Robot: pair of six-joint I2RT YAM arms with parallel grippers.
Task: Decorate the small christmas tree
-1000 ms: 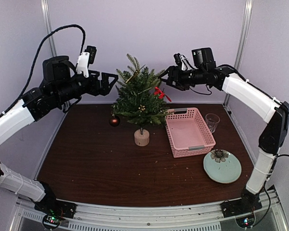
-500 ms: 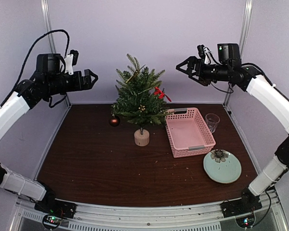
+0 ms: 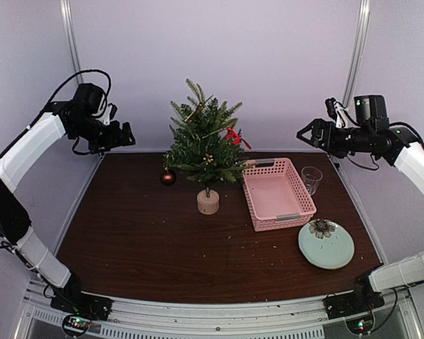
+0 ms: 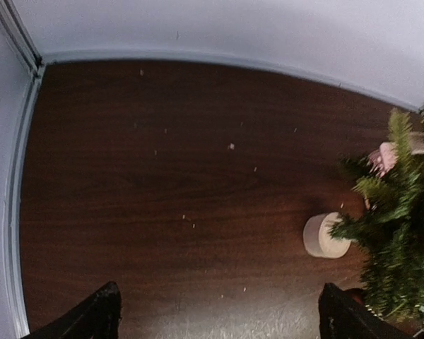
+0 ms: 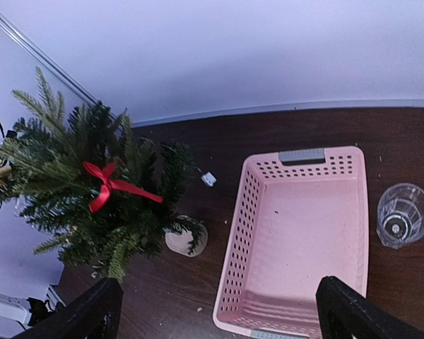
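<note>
The small christmas tree (image 3: 205,145) stands mid-table on a pale round wooden base (image 3: 208,202). It carries a red bow (image 3: 233,135), a dark red ball (image 3: 168,177) at its lower left and a gold piece near the top. The tree also shows at the right edge of the left wrist view (image 4: 399,233) and at the left of the right wrist view (image 5: 92,191). My left gripper (image 3: 124,134) is open and empty, high at the far left, apart from the tree. My right gripper (image 3: 305,133) is open and empty, high at the far right above the basket.
A pink basket (image 3: 278,192) with nothing in it stands right of the tree. A clear glass (image 3: 311,179) stands beside it. A pale green plate (image 3: 326,247) with a dark flower ornament (image 3: 322,227) lies at the front right. Small crumbs dot the brown tabletop (image 3: 148,240).
Both arms have swung outward and away from the tree, the left one to the left wall, the right one to the right wall. The tree and its decorations have not moved.
</note>
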